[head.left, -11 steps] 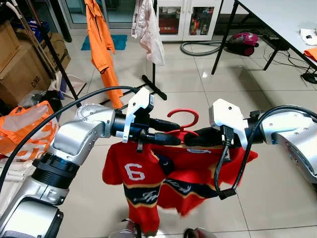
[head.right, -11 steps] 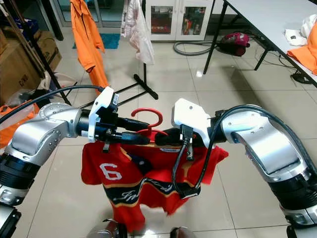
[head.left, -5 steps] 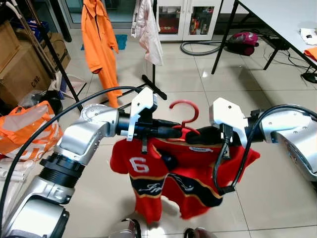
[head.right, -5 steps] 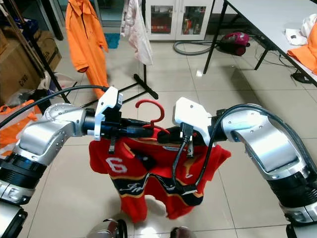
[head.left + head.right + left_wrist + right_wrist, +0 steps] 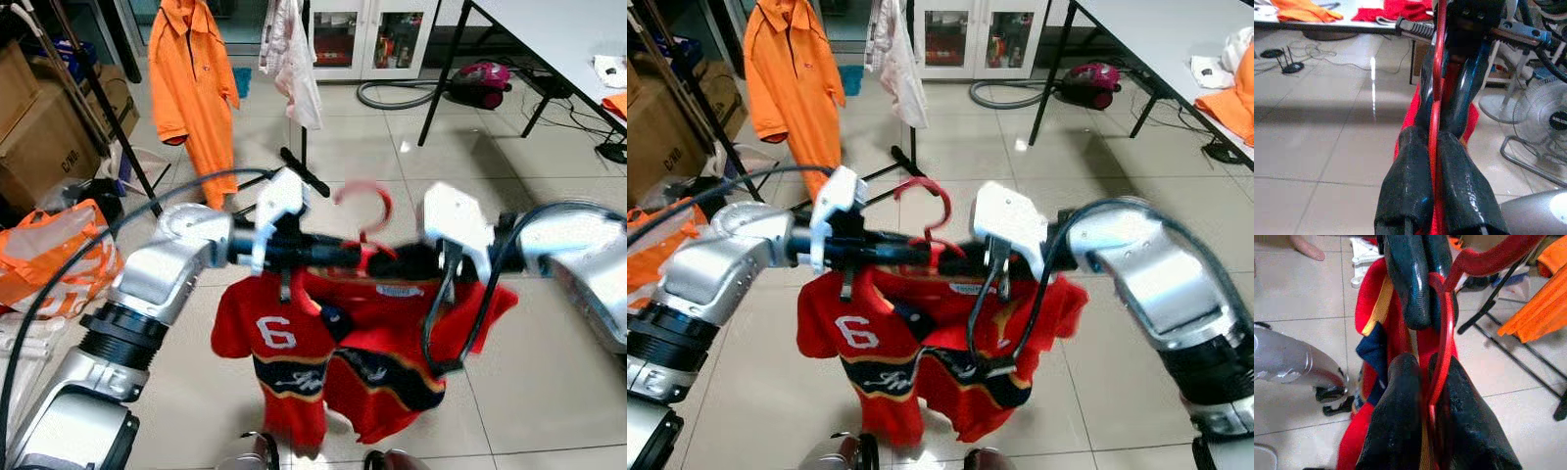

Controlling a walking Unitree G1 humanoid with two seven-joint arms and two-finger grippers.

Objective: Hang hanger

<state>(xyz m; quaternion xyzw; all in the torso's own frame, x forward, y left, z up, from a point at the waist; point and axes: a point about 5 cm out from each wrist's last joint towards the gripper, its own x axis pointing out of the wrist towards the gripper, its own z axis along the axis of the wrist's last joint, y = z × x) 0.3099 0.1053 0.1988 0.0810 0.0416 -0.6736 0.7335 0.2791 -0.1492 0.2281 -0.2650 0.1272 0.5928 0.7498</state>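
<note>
A red hanger (image 5: 363, 200) carries a red jersey (image 5: 290, 345) with a white 6, held at chest height over the tiled floor. My left gripper (image 5: 328, 257) is shut on the hanger's left side, and its fingers (image 5: 1405, 171) pinch the red wire (image 5: 1436, 98). From the other side my right gripper (image 5: 397, 262) is shut on the hanger just below the hook, seen in the right wrist view as the red wire (image 5: 1447, 333) between its fingers (image 5: 1400, 401). The hook stands upright between the two grippers. A clothes rack (image 5: 304, 117) stands ahead.
An orange coverall (image 5: 191, 78) and a pale garment (image 5: 292, 54) hang on the rack, whose black foot (image 5: 306, 172) lies on the floor. Cardboard boxes (image 5: 39, 127) and an orange bag (image 5: 49, 255) are at the left. A table (image 5: 558, 39) and vacuum cleaner (image 5: 480, 80) are at the right.
Both grippers have moved the hanger and jersey a little, still shut on it. The picture has blurred, and more of the orange coverall shows.
</note>
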